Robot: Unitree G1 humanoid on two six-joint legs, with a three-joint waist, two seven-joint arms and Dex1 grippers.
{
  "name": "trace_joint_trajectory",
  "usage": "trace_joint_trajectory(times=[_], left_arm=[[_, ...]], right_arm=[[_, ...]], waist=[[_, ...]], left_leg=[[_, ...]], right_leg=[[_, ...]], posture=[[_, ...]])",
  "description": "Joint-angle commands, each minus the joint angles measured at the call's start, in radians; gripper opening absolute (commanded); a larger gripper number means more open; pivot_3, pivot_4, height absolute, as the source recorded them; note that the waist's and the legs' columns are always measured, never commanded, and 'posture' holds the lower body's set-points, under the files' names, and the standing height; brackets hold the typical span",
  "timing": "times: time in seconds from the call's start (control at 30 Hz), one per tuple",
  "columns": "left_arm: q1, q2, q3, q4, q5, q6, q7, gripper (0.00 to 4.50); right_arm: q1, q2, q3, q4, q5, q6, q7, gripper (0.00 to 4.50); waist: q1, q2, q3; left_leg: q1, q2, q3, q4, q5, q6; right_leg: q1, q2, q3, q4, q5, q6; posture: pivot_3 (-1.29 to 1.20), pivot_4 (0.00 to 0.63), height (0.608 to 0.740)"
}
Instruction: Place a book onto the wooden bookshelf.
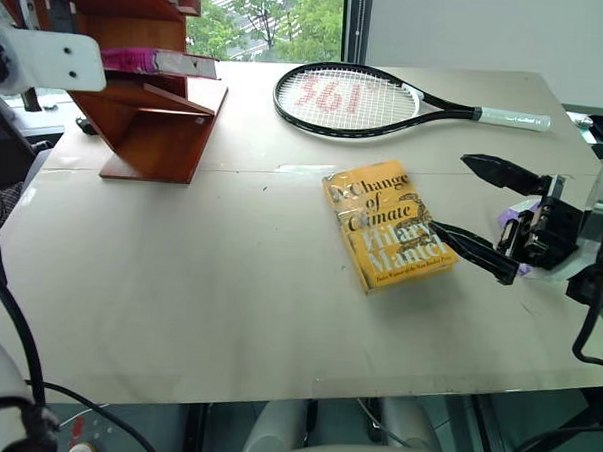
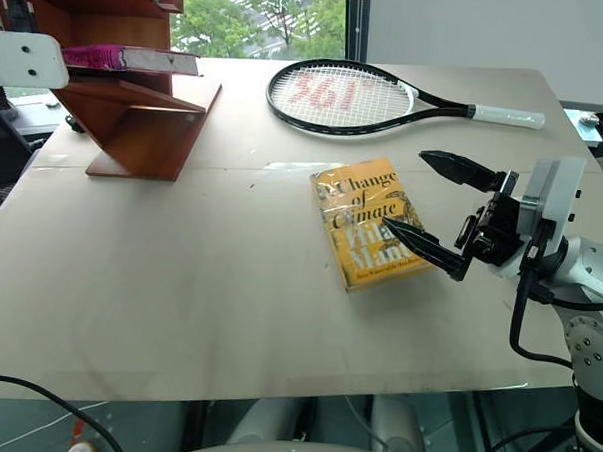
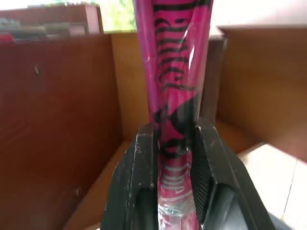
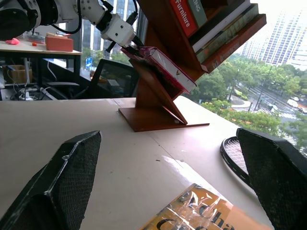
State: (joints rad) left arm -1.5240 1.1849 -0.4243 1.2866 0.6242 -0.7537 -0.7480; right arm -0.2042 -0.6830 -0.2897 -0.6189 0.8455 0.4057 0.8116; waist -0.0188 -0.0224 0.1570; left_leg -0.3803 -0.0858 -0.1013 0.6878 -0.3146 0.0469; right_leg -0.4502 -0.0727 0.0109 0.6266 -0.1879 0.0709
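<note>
1. Book [image 3: 171,91]: the bright pink paperback is clamped between the two black fingers [image 3: 139,177] of the left gripper [image 3: 173,158], which press on its two covers near one edge, its glossy wrapper showing between them.
2. In the right wrist view the left gripper [image 4: 125,44] holds the book [image 4: 160,64] against the wooden bookshelf [image 4: 158,103], the book lying tilted on one of the slanted boards.
3. From the head views the book [image 2: 124,57] lies nearly flat on a board of the reddish-brown wooden bookshelf [image 2: 136,119], at the far left corner of the table [image 1: 179,281]; the left arm's white wrist casing covers its left end.
4. On an upper slanted board of the bookshelf stand other books [image 4: 211,19], among them one with a red spine.
5. Right gripper [image 2: 437,207] hovers above the table's right side with its two black fingers spread wide and nothing between them.
6. Its lower fingertip [image 2: 396,230] is over the right edge of a yellow-orange book [image 1: 387,225] titled "A Change of Climate", which lies flat near the table's middle; the tip does not touch it.
7. Beyond that book, a black tennis racket [image 1: 367,99] with red marking on its strings lies flat, its white-wrapped handle pointing right.
8. Behind the table are windows showing green trees [image 2: 261,14].
</note>
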Motion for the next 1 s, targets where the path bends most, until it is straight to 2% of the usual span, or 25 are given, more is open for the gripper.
trace_joint_trajectory(times=[0.03,0.1,0.13,0.23,0.33,0.5,0.6,0.7,0.8,0.87,0.93,1.0], left_arm=[[-0.050,0.028,-0.007,0.037,0.049,0.042,0.057,0.46],[-0.051,0.024,0.009,0.048,0.035,0.053,0.050,0.46],[-0.049,0.023,0.018,0.052,0.027,0.059,0.039,1.35],[-0.044,0.026,0.050,0.055,-0.004,0.063,0.029,2.59],[-0.025,0.034,0.138,0.048,-0.109,0.024,-0.079,4.08],[0.045,0.050,0.361,0.020,-0.387,0.035,-0.390,4.08],[0.136,0.079,0.534,-0.044,-0.614,0.174,-0.634,4.08],[0.300,0.103,0.666,-0.168,-0.789,0.380,-0.784,3.38],[0.604,0.097,0.823,-0.439,-0.950,0.621,-0.804,1.99],[0.860,0.034,0.967,-0.737,-1.069,0.853,-0.738,1.04],[1.041,-0.033,1.071,-0.978,-1.153,1.015,-0.651,0.06],[1.200,-0.159,1.122,-1.249,-1.248,1.158,-0.501,0.02]], right_arm=[[0.013,-0.016,-0.042,-0.054,0.030,0.003,-0.032,4.50],[0.019,-0.020,-0.045,-0.059,0.035,0.004,-0.040,4.50],[0.024,-0.023,-0.046,-0.060,0.038,0.004,-0.042,4.50],[0.035,-0.032,-0.049,-0.059,0.043,-0.001,-0.041,4.50],[0.024,-0.036,-0.033,-0.040,0.038,-0.006,-0.026,4.50],[-0.013,-0.038,-0.008,0.010,0.026,-0.015,0.018,4.50],[-0.054,-0.040,0.015,0.070,0.009,-0.022,0.064,4.50],[-0.091,-0.038,0.034,0.121,-0.005,-0.028,0.098,4.50],[-0.117,-0.037,0.044,0.157,-0.017,-0.033,0.125,4.50],[-0.114,-0.047,0.046,0.169,-0.034,-0.035,0.139,4.50],[-0.104,-0.058,0.044,0.173,-0.047,-0.035,0.149,4.50],[-0.053,-0.084,0.018,0.164,-0.061,-0.028,0.157,4.50]], waist=[[-0.006,0.000,0.000],[-0.014,0.000,0.000],[-0.017,0.000,0.000],[-0.021,0.000,0.000],[-0.020,-0.002,0.001],[-0.021,-0.001,0.001],[-0.026,-0.001,0.001],[-0.031,-0.001,0.001],[-0.036,0.001,0.000],[-0.035,0.002,0.000],[-0.023,0.002,0.000],[-0.012,0.002,0.000]], left_leg=[[0.001,0.000,0.001,0.000,0.000,0.000],[0.001,0.001,0.001,0.000,0.000,0.000],[0.001,0.001,0.000,0.000,0.000,0.000],[0.001,0.001,0.001,0.000,0.000,0.000],[0.000,0.001,0.000,0.000,0.000,0.000],[0.000,0.000,0.000,0.000,0.000,0.000],[0.001,0.001,0.000,0.001,0.000,0.000],[0.001,0.001,0.001,0.001,0.000,0.000],[0.001,0.001,0.001,0.001,0.000,0.000],[0.001,0.002,0.000,0.002,0.000,0.000],[0.001,0.002,-0.001,0.003,0.000,0.000],[0.001,0.003,-0.001,0.002,0.000,0.000]], right_leg=[[0.000,0.000,0.001,0.000,0.000,0.000],[0.000,0.000,0.001,0.001,0.000,0.000],[0.000,0.000,0.001,0.001,0.000,0.000],[0.000,0.000,0.001,0.001,0.000,0.000],[0.000,0.000,0.000,0.001,0.000,0.000],[0.000,-0.001,0.000,0.001,0.000,0.000],[0.000,0.000,0.000,0.001,0.000,0.000],[0.000,0.000,0.001,0.002,0.000,0.000],[0.000,0.000,0.001,0.003,0.000,0.000],[0.000,0.000,0.001,0.003,0.000,0.000],[0.000,-0.001,0.001,0.003,0.000,0.000],[0.000,-0.001,0.001,0.002,0.000,0.000]], posture=[[0.00,0.150,0.740],[0.00,0.150,0.740],[0.00,0.150,0.740],[0.00,0.150,0.740],[0.00,0.150,0.740],[0.00,0.150,0.740],[0.00,0.150,0.740],[0.00,0.150,0.740],[0.00,0.150,0.740],[0.00,0.150,0.740],[0.00,0.150,0.740],[0.00,0.150,0.740]])
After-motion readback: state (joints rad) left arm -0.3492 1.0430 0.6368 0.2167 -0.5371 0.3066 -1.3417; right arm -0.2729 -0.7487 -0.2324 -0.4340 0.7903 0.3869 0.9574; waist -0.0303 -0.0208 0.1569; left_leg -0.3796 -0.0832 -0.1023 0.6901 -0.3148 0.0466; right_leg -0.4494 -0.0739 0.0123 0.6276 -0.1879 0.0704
